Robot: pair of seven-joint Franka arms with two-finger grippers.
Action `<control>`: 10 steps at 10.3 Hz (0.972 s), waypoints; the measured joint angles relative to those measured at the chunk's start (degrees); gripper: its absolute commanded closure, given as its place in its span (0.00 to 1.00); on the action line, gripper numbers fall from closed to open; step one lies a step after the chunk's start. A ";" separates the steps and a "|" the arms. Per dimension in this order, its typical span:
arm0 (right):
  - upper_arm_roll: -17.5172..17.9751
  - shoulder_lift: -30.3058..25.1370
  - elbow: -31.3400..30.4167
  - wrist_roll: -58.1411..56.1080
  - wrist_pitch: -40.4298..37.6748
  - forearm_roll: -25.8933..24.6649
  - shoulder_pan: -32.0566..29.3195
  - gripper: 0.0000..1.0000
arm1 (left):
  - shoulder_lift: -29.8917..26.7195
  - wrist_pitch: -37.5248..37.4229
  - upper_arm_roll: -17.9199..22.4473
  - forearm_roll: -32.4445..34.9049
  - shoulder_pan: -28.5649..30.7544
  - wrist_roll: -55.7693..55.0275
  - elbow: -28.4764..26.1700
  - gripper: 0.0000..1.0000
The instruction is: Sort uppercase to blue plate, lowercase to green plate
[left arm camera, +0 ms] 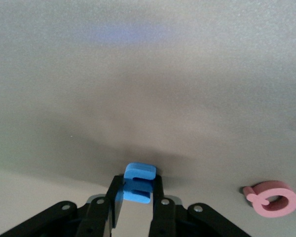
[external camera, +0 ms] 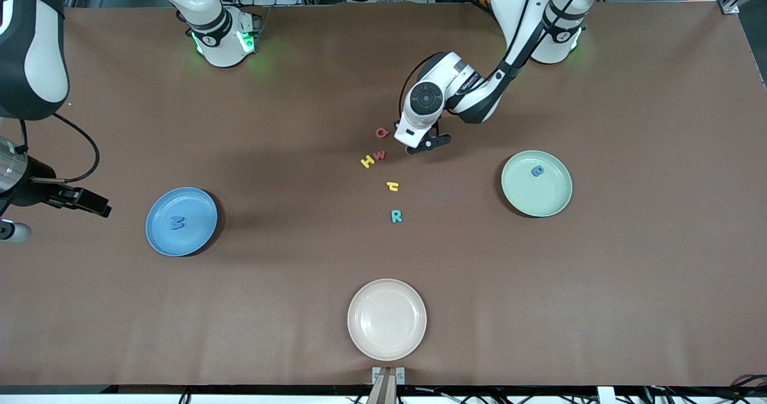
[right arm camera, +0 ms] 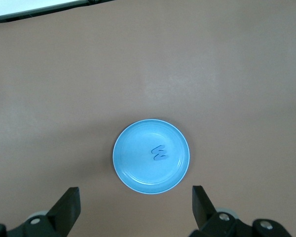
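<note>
the left gripper (left arm camera: 133, 202) is down at the brown table (external camera: 629, 284), just beside the small red foam q (external camera: 382, 132) toward the left arm's end, its two black fingers (left arm camera: 160, 210) clamped on a small blue foam letter (left arm camera: 137, 180) that rests on the tabletop. taking the red q as landmark: the small red foam w (external camera: 380, 154) lies nearer the front camera than it, with the yellow foam capital h (external camera: 367, 162) touching or nearly touching that w. the small yellow foam h-like letter (external camera: 392, 186) and then the teal foam capital r (external camera: 396, 216) lie nearer the camera again. the round pale mint-green plate (external camera: 548, 203) sits well off from the q toward the left arm's end, a blue rounded foam letter (external camera: 537, 171) in it. the round sky-blue plate (external camera: 162, 236) sits well off toward the right arm's end, a blue foam capital m (external camera: 177, 222) in it. the round cream plate (external camera: 387, 332) lies nearest the camera. the right gripper (right arm camera: 134, 210) waits high above the blue plate, jaws spread wide, holding nothing.
</note>
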 measured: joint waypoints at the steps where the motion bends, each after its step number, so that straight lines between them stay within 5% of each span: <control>1: 0.07 -0.21 0.03 0.00 0.00 0.00 0.00 0.00 | -0.02 0.01 0.01 0.00 0.00 0.00 -0.01 0.76; 10: 0.35 -0.38 0.07 -0.06 -0.02 0.00 0.00 0.00 | -0.44 -4.77 0.03 0.00 0.00 0.00 -0.02 0.76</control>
